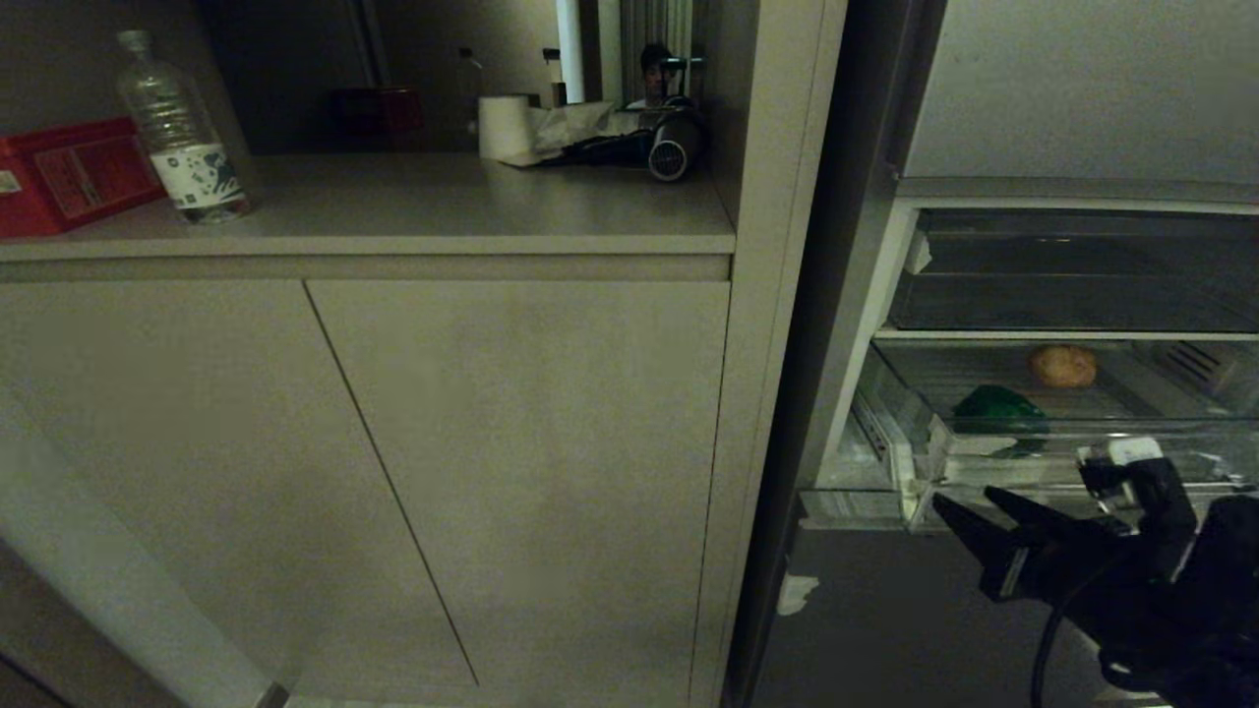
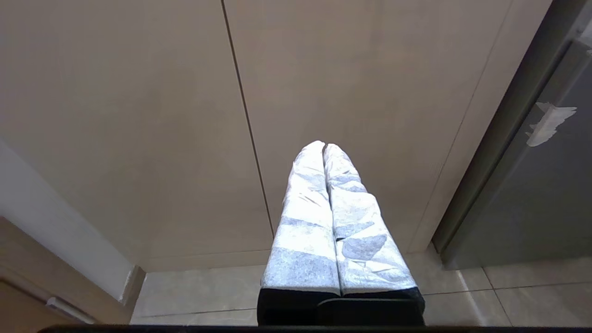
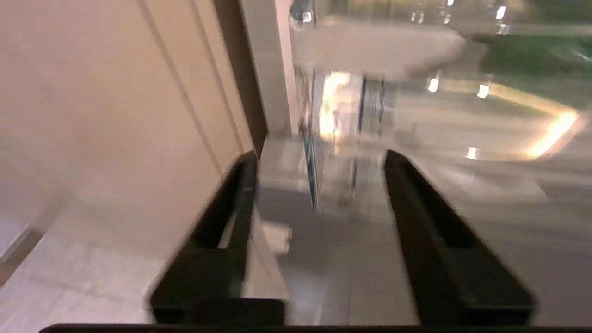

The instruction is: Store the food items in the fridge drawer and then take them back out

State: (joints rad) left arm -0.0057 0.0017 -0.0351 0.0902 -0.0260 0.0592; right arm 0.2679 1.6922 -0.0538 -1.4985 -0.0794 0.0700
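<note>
The fridge drawer, a clear plastic bin, stands pulled out of the open fridge at the right. Inside it lie both food items: a dark-green pepper-like lump near the front left and an orange-brown lump further back. My right gripper hovers just in front of the drawer's front left corner, open and holding nothing. In the right wrist view the right gripper frames the drawer corner, with a green patch behind the plastic. My left gripper is shut and empty, facing the cabinet doors low down.
A glass shelf sits above the drawer. Below is a grey door panel with a white tape scrap. Left of the fridge are beige cabinet doors and a counter with a water bottle, red box, paper roll.
</note>
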